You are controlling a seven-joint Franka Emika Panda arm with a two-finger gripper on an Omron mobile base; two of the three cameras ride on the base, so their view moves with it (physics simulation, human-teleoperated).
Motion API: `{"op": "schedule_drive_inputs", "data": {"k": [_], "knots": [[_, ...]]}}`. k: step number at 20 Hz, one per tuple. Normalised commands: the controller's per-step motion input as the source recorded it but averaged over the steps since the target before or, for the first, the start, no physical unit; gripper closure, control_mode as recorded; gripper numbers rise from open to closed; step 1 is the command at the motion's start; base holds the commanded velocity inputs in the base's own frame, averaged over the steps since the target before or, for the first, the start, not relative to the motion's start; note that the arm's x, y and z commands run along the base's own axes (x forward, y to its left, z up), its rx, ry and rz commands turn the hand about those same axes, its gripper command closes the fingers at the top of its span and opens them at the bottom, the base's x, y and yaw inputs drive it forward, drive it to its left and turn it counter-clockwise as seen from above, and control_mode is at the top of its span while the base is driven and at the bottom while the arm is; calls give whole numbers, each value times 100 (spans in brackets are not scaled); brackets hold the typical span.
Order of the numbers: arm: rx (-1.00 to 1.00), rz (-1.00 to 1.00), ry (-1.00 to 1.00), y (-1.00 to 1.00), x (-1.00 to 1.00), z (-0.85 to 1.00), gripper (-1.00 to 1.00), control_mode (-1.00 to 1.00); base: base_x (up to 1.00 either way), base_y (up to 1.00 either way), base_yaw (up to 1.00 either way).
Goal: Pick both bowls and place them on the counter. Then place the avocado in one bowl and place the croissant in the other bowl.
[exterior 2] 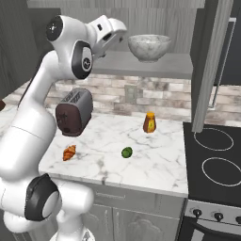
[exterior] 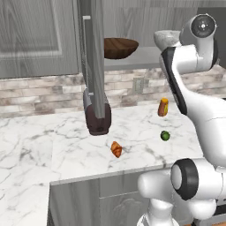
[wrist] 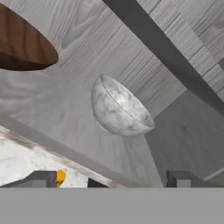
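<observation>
The pale marbled bowl (exterior 2: 149, 47) stands upright on the grey shelf (exterior 2: 175, 64) inside the wall cabinet. My gripper (exterior 2: 121, 34) hangs open just left of it, a short gap away, holding nothing. In the hand view the marbled bowl (wrist: 120, 109) lies ahead of the spread fingertips (wrist: 41, 179), with the dark wooden bowl (wrist: 24, 41) to the left on the same shelf. From the left base the wooden bowl (exterior: 120, 47) is plain and the marbled bowl (exterior: 166, 39) is partly behind my arm. On the marble counter (exterior: 66, 145) lie the croissant (exterior: 116, 149) and the avocado (exterior: 165, 135), apart.
An open cabinet door (exterior: 94, 57) hangs left of the wooden bowl. A dark toaster (exterior 2: 74, 111) and an upright orange bottle (exterior 2: 149, 122) stand near the backsplash. A black stove (exterior 2: 216, 160) borders the counter on the right, beside a tall grey panel (exterior 2: 209, 66).
</observation>
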Motion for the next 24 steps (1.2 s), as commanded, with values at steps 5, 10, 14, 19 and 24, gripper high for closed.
{"op": "schedule_drive_inputs", "data": {"k": [5, 10, 14, 19, 24], "knots": [[-1, 0, 12, -28, 58, -23, -100, -100, 0, 0, 0], [0, 0, 0, -19, 51, -33, -100, -100, 0, 0, 0], [0, 0, 1, -13, 40, -5, -100, -100, 0, 0, 0], [0, 0, 2, -9, 35, 1, -100, -100, 0, 0, 0], [-1, 0, 3, -3, 33, 0, -100, -100, 0, 0, 0]]}}
